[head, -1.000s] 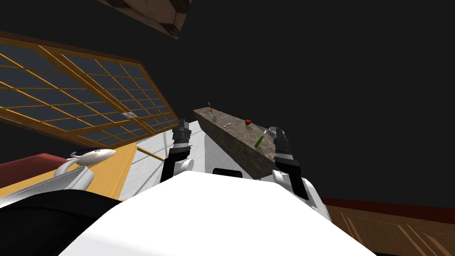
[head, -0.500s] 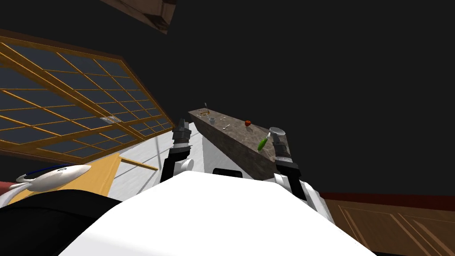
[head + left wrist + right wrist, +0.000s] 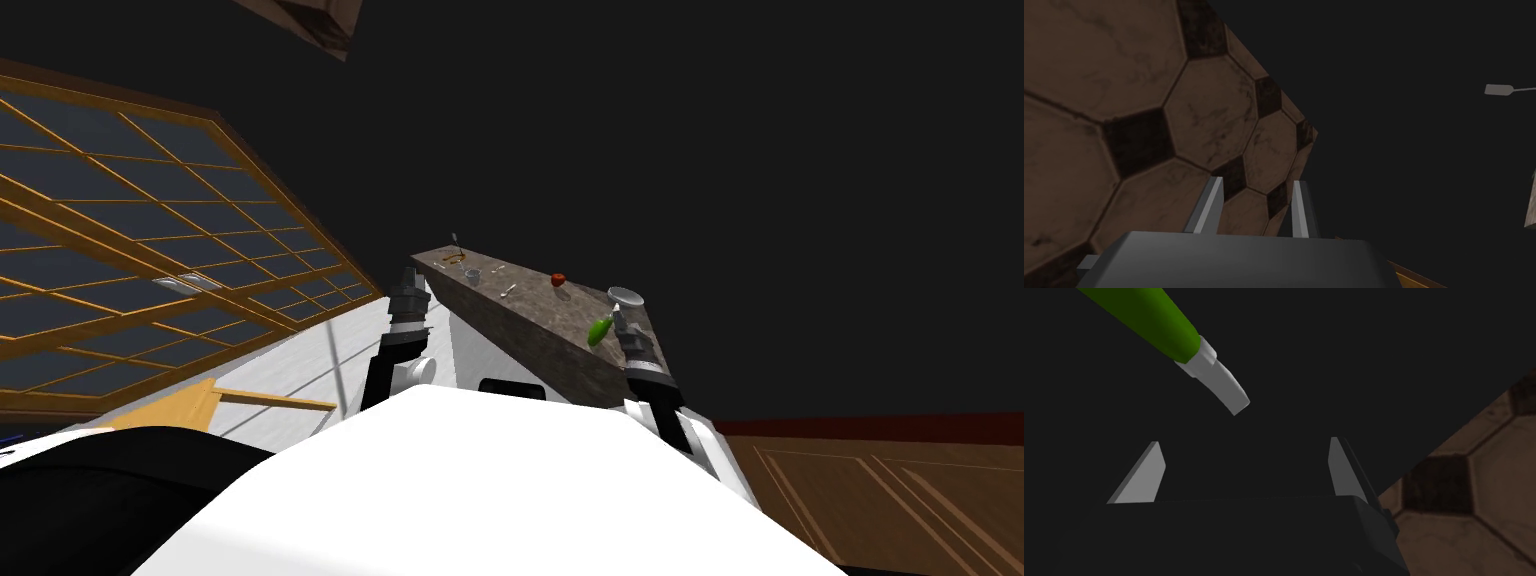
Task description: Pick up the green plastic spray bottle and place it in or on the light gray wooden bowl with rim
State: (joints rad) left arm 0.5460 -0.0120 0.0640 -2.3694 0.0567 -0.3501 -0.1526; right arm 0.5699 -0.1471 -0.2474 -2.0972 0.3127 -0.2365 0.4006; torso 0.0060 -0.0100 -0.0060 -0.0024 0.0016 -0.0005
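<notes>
1. Green spray bottle [image 3: 599,331]: on stone countertop [image 3: 520,305], at 7 o'clock of grey bowl [image 3: 625,296].
2. Right gripper [image 3: 1244,440]: fingers spread, empty; bottle's nozzle just beyond.
3. Left gripper [image 3: 1258,181]: fingers narrowly parted, empty.

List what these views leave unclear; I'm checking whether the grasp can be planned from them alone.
Spray bottle: right wrist view, body cut off by the picture's edge; neck and nozzle show.
Bowl: head view, too small to see inside.
Small items at the counter's far end: head view, too small to name.
How the bottle rests on the counter: head view, too small.
</notes>
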